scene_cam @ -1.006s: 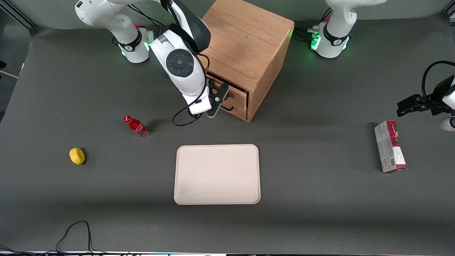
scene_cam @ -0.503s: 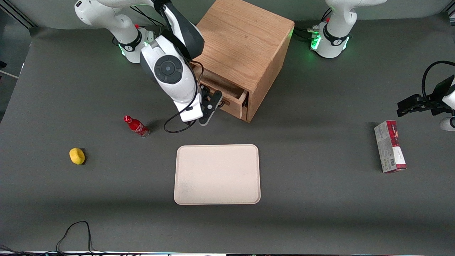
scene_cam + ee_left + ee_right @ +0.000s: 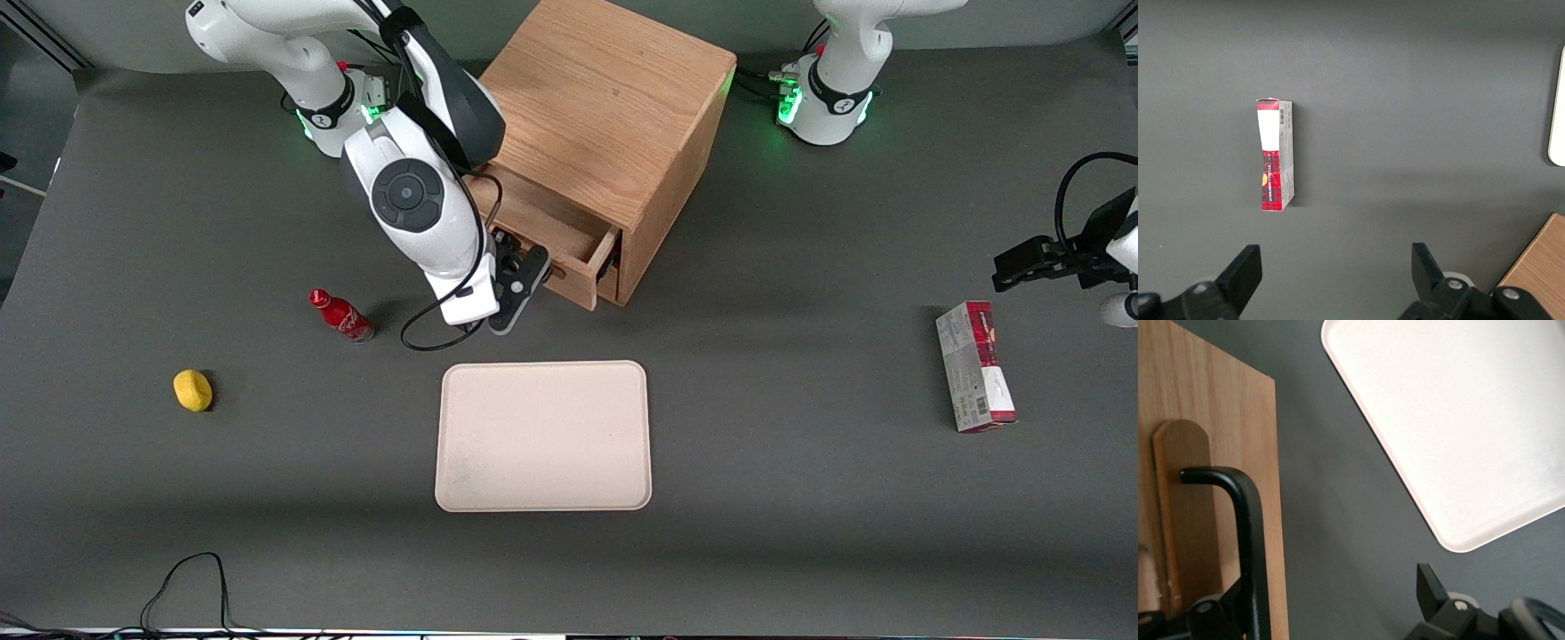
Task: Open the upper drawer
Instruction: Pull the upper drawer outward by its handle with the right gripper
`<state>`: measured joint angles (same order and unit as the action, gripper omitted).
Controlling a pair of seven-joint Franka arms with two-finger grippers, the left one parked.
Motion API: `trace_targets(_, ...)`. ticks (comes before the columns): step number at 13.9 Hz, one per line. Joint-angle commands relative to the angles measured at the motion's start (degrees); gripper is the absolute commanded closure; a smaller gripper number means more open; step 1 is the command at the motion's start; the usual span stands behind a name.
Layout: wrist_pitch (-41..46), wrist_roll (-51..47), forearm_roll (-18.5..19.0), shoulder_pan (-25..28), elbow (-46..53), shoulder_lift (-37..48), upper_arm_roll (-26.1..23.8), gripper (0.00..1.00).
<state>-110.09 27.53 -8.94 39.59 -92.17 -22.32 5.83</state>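
**Upper drawer pulled partway out of the cabinet**

The upper drawer (image 3: pixel 556 240) stands partly out of the oak cabinet (image 3: pixel 613 107), its light-wood interior showing from above. Its black wire handle (image 3: pixel 1245 540) runs along the drawer front in the right wrist view. The tool (image 3: pixel 524 283) sits at that drawer front, right at the handle; its fingers are spread, not pinched on the handle. Nearer the front camera lies a pale tray (image 3: pixel 543 436) on the dark counter (image 3: pixel 800 533). Toward the working arm's end of the counter stand a small red bottle (image 3: pixel 341 316) and, further out, a yellow lemon-like object (image 3: pixel 192 390). Toward the parked arm's end lies a red and grey box (image 3: pixel 975 365).
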Motion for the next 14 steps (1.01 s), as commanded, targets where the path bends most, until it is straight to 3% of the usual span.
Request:
trace_targets(1, 1.63, 2.18, 0.5, -2.32, 4.01, -2.47, -0.11, 0.0)
trace_targets(14, 3.04, 3.41, 0.59, -7.51, 7.09, -5.02, -0.11, 0.0)
